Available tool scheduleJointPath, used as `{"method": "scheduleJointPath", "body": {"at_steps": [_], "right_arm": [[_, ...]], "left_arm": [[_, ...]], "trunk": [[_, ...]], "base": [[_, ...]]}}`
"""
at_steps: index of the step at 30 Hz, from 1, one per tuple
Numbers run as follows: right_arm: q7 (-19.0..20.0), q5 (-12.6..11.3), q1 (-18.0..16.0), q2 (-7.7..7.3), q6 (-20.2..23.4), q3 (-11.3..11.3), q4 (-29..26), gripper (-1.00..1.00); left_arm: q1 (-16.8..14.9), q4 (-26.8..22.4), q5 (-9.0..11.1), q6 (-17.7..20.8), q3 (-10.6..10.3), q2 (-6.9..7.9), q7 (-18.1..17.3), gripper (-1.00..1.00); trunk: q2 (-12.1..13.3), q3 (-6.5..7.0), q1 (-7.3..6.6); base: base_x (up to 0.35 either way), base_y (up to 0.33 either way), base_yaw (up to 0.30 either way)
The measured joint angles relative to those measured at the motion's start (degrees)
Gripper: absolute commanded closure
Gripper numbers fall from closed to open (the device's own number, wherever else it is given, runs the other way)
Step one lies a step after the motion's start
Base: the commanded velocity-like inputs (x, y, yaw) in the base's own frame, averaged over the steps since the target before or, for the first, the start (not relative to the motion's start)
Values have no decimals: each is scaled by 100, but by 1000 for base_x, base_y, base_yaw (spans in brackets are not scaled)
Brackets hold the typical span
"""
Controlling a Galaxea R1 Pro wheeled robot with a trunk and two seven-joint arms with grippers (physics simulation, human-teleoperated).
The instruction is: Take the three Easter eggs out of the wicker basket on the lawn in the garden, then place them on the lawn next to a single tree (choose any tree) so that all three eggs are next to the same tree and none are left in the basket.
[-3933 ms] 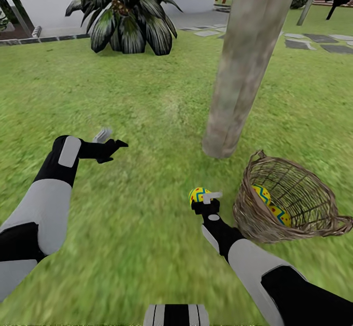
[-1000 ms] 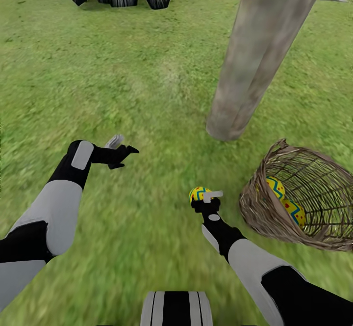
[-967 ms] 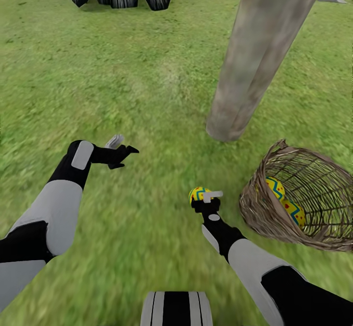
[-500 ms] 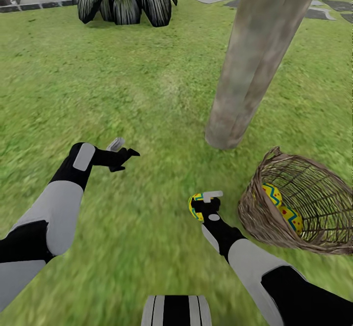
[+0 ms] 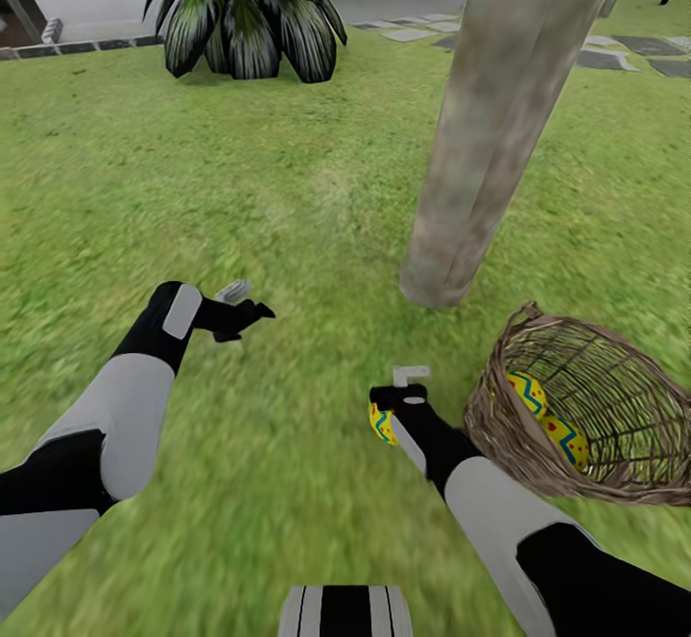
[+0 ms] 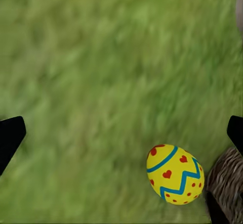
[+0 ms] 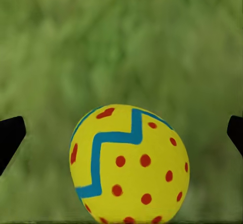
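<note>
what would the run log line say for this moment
right pincer: open, egg just below it | left pincer: open, empty | basket: two eggs inside | tree trunk: just beyond basket

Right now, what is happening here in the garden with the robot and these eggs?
The robot is moving Easter eggs from the wicker basket to the lawn beside the tree. One egg is at the right gripper, low over the grass near the trunk; the right wrist view shows its fingertips wide apart around the egg, so it looks released or nearly so. Two more eggs lie in the basket. The left gripper is open and holds nothing.
</note>
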Motion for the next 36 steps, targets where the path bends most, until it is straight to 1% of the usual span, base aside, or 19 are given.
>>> {"method": "scheduleJointPath", "body": {"at_steps": [3,5,6,7,9,11,14,15,16,17,18,19,22,24,28,31,33,34,36], "right_arm": [[-4,-139,182,0,393,8,-511,-100],[-197,-149,722,0,840,23,-1618,-100],[-321,-144,915,0,963,26,-1971,-100],[-579,-140,1235,0,1131,35,-2580,-100],[-756,-135,1455,0,1217,40,-3014,-100],[-838,-128,1570,0,1251,42,-3219,-100],[-875,-116,1615,0,1263,43,-3307,-100],[-882,-112,1621,0,1260,43,-3314,-100],[-885,-110,1624,0,1254,45,-3312,-100],[-886,-109,1625,0,1251,47,-3312,-100],[-888,-108,1627,0,1242,50,-3312,-100],[-890,-109,1628,0,1236,52,-3308,-100],[-897,-114,1629,0,1224,59,-3294,-100],[-898,-115,1629,0,1221,62,-3286,-100],[-896,-115,1629,0,1221,63,-3290,-100],[-898,-115,1629,0,1221,67,-3325,-100],[-898,-114,1630,0,1221,70,-3344,-100],[-914,-112,1630,0,1216,106,-3353,-100],[-1026,-99,1630,0,1211,206,-3354,-100]], "left_arm": [[1,-3,-97,-160,2,-19,11,-100],[53,-5,-127,-444,3,-24,11,-100],[60,-5,-128,-499,3,-24,11,-100],[67,-5,-136,-553,3,-25,6,-100],[71,-5,-140,-576,3,-21,3,-100],[125,-32,-157,-589,4,-13,6,-100],[649,-763,-421,-592,8,-11,4,-100],[1085,-1484,-627,-586,11,-34,4,-100],[1439,-2062,-734,-576,4,-78,3,-100],[1613,-2354,-775,-566,1,-112,3,-100],[2032,-3075,-871,-535,3,-228,0,-100],[2285,-3487,-910,-521,4,-291,-2,-100],[2833,-4268,-958,-489,8,-377,-5,-100],[3057,-4461,-983,-486,34,-374,-1,-100],[3093,-4479,-979,-480,67,-366,28,-100],[3096,-4480,-975,-478,68,-371,254,-100],[3097,-4480,-967,-473,67,-386,525,-100],[3097,-4469,-961,-471,67,-391,673,-100],[3097,-4408,-955,-473,67,-391,740,-100]], "trunk": [[4,66,-8],[7,110,-13],[8,133,-15],[9,155,-18],[12,199,-23],[15,244,-28],[19,310,-36],[20,331,-38],[22,354,-41],[23,376,-44],[24,398,-46],[26,421,-49],[30,487,-56],[32,532,-61],[38,621,-72],[42,687,-80],[45,731,-84],[46,753,-85],[49,798,-89]], "base": [[0,0,0],[0,0,0],[0,0,0],[0,0,0],[0,0,0],[0,0,0],[0,0,0],[0,0,0],[0,0,0],[0,0,0],[0,0,0],[0,0,0],[0,0,0],[0,0,0],[0,0,0],[-3,0,0],[-152,0,0],[-269,0,0],[-303,0,0]]}}
